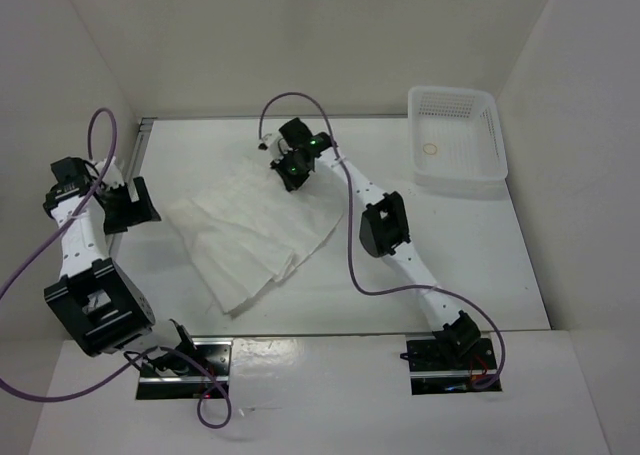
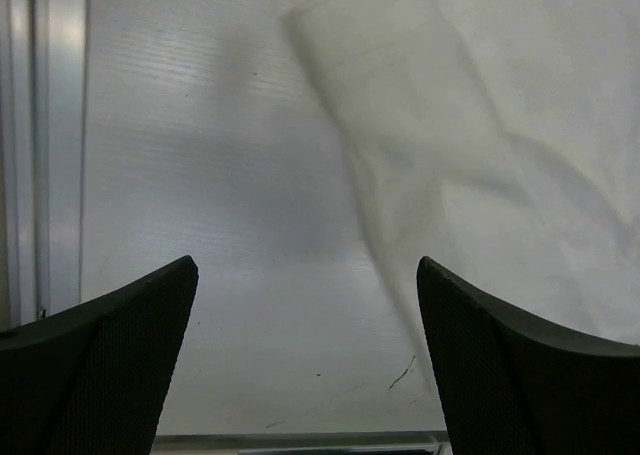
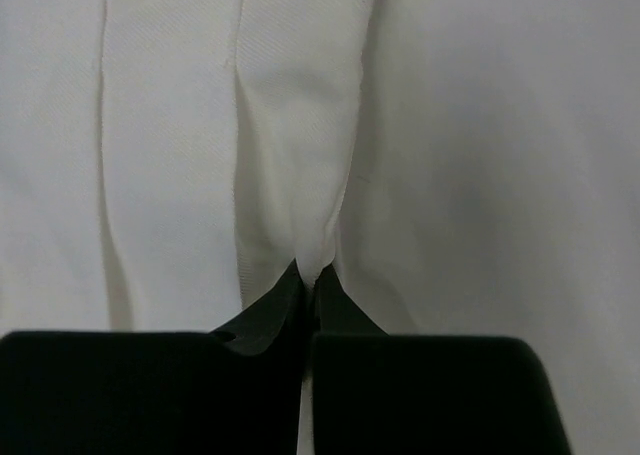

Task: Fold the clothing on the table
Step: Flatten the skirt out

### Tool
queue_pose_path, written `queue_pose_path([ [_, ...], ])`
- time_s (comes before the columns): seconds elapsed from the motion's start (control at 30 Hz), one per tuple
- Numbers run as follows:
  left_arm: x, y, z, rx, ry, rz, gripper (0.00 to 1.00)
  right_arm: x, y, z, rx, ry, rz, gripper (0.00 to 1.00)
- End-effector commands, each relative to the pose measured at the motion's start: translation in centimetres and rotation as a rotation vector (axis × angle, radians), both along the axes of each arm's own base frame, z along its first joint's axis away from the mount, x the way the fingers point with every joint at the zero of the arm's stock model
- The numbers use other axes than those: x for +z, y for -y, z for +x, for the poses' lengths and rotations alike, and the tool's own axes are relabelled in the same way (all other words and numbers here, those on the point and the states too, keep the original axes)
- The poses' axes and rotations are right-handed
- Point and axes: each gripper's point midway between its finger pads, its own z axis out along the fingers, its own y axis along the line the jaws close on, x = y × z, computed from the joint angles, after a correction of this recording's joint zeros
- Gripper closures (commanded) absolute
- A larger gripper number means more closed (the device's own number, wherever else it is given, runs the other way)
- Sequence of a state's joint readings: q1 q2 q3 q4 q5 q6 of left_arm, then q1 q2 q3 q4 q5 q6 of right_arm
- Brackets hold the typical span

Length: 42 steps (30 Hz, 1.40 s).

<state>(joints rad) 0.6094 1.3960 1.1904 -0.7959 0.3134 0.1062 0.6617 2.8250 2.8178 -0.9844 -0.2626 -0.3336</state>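
White pleated skirt (image 1: pixel 255 240) lies spread and rumpled on the surface (image 1: pixel 460 265), left of center, running from the middle toward the near edge, with layered edges showing at its near end. Right tool (image 1: pixel 290 170) is down at the skirt's far edge, tips pinched together on a raised pleat. In the right wrist view the fabric fold runs straight into the closed tips, with 2 more pleat lines to the left of it. Left tool (image 1: pixel 135 205) sits near the left edge of the surface, spread wide and holding nothing. In the left wrist view its 2 fingers (image 2: pixel 120 335) frame bare surface, a corner of the skirt lies just ahead toward the right one, and the metal rail (image 2: pixel 55 125) is at far left. White mesh basket (image 1: pixel 495 140) stands in the far right corner, well apart from the skirt.
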Motion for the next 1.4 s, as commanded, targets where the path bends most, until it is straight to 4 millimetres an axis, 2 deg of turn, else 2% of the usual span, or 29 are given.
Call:
queue_pose_path([
  [0.0, -1.2, 1.7, 2.0, -0.105, 0.011, -0.013, 0.05, 5.1, 9.3, 5.9, -0.227, 0.087, -0.056, 1.0],
  [0.03, -1.4, 2.1, 2.4, -0.12, 0.011, -0.013, 0.06, 6.5, 10.9, 6.7, -0.268, 0.102, -0.052, 1.0],
  [0.1, -2.1, 2.9, 3.3, -0.158, -0.004, -0.011, 0.08, 6.7, 12.3, 6.8, -0.293, 0.095, -0.071, 1.0],
  [0.13, -2.4, 3.2, 3.7, -0.17, -0.005, -0.012, 0.08, 7.7, 13.2, 6.8, -0.306, 0.099, -0.069, 1.0],
  [0.23, -2.9, 4.6, 5.3, -0.227, -0.011, -0.026, 0.11, 7.7, 14.4, 6.0, -0.318, 0.069, -0.1, 1.0],
  [0.33, -3.5, 6.1, 7.0, -0.279, -0.006, -0.06, 0.14, 8.4, 14.5, 4.8, -0.305, 0.043, -0.094, 1.0],
  [0.37, -4.1, 6.6, 7.7, -0.299, -0.006, -0.085, 0.16, 8.4, 13.7, 3.6, -0.282, 0.03, -0.103, 1.0],
  [0.43, -4.3, 7.8, 8.7, -0.329, -0.004, -0.121, 0.16, 8.4, 13.1, 2.9, -0.259, 0.044, -0.121, 1.0],
  [0.47, -3.3, 8.4, 10.0, -0.346, 0.029, -0.144, 0.17, 7.1, 12.5, 1.5, -0.239, 0.019, -0.151, 1.0],
  [0.5, -4.0, 8.5, 10.6, -0.353, 0.02, -0.168, 0.17, 8.2, 11.8, 1.3, -0.229, 0.05, -0.129, 1.0],
  [0.53, -3.8, 9.1, 11.4, -0.354, 0.026, -0.197, 0.17, 8.3, 11.7, 1.1, -0.227, 0.062, -0.133, 1.0],
  [0.57, -3.4, 9.7, 12.8, -0.371, 0.048, -0.23, 0.17, 6.9, 11.5, -0.2, -0.215, 0.044, -0.168, 1.0],
  [0.6, -3.2, 9.8, 13.5, -0.367, 0.056, -0.25, 0.17, 7.5, 11.4, -0.5, -0.213, 0.063, -0.17, 1.0],
  [0.67, -3.2, 10.8, 15.2, -0.356, 0.06, -0.299, 0.18, 6.2, 11.8, -1.2, -0.207, 0.063, -0.208, 1.0],
  [0.73, -1.7, 11.2, 17.5, -0.357, 0.115, -0.311, 0.18, 5.1, 11.8, -2.2, -0.196, 0.054, -0.229, 1.0],
  [0.8, -1.2, 12.2, 19.8, -0.353, 0.151, -0.322, 0.19, 4.7, 11.8, -3.2, -0.184, 0.043, -0.238, 1.0],
  [0.83, -1.8, 12.6, 19.9, -0.347, 0.132, -0.329, 0.2, 4.2, 12.2, -3.4, -0.188, 0.038, -0.255, 1.0],
  [0.9, -2.1, 13.8, 21.7, -0.366, 0.144, -0.325, 0.2, 3.7, 12.7, -3.7, -0.182, 0.037, -0.274, 1.0],
  [0.93, -3.5, 14.2, 22.3, -0.36, 0.117, -0.332, 0.2, 3.8, 12.7, -3.4, -0.188, 0.05, -0.274, 1.0],
  [0.97, -3.9, 14.5, 22.9, -0.369, 0.116, -0.333, 0.2, 3.3, 12.9, -3.7, -0.186, 0.039, -0.284, 1.0],
  [1.0, -3.2, 15.3, 24.1, -0.394, 0.142, -0.323, 0.22, 3.8, 13.1, -3.5, -0.194, 0.053, -0.288, 1.0],
  [1.03, -4.9, 15.1, 24.5, -0.383, 0.108, -0.327, 0.23, 3.1, 13.4, -4.0, -0.183, 0.039, -0.305, 1.0],
  [1.1, -4.7, 16.5, 25.8, -0.408, 0.119, -0.328, 0.25, 2.6, 13.9, -4.0, -0.191, 0.043, -0.325, 1.0],
  [1.13, -5.0, 16.2, 26.3, -0.399, 0.119, -0.312, 0.25, 2.6, 14.0, -4.2, -0.191, 0.04, -0.328, 0.99],
  [1.2, -6.1, 16.4, 27.0, -0.395, 0.107, -0.29, 0.26, 2.3, 14.3, -4.2, -0.186, 0.047, -0.341, 0.85],
  [1.23, -6.2, 17.0, 27.4, -0.404, 0.107, -0.279, 0.26, 2.4, 14.5, -4.4, -0.185, 0.045, -0.343, 0.52],
  [1.27, -6.2, 17.4, 28.0, -0.407, 0.111, -0.261, 0.26, 2.4, 14.5, -4.4, -0.185, 0.045, -0.343, 0.4],
  [1.33, -6.7, 17.4, 28.5, -0.407, 0.107, -0.263, 0.26, 2.5, 14.7, -4.5, -0.19, 0.049, -0.349, 0.2],
  [1.37, -6.6, 17.2, 28.9, -0.403, 0.114, -0.253, 0.26, 2.5, 14.7, -4.5, -0.182, 0.053, -0.352, 0.15],
])
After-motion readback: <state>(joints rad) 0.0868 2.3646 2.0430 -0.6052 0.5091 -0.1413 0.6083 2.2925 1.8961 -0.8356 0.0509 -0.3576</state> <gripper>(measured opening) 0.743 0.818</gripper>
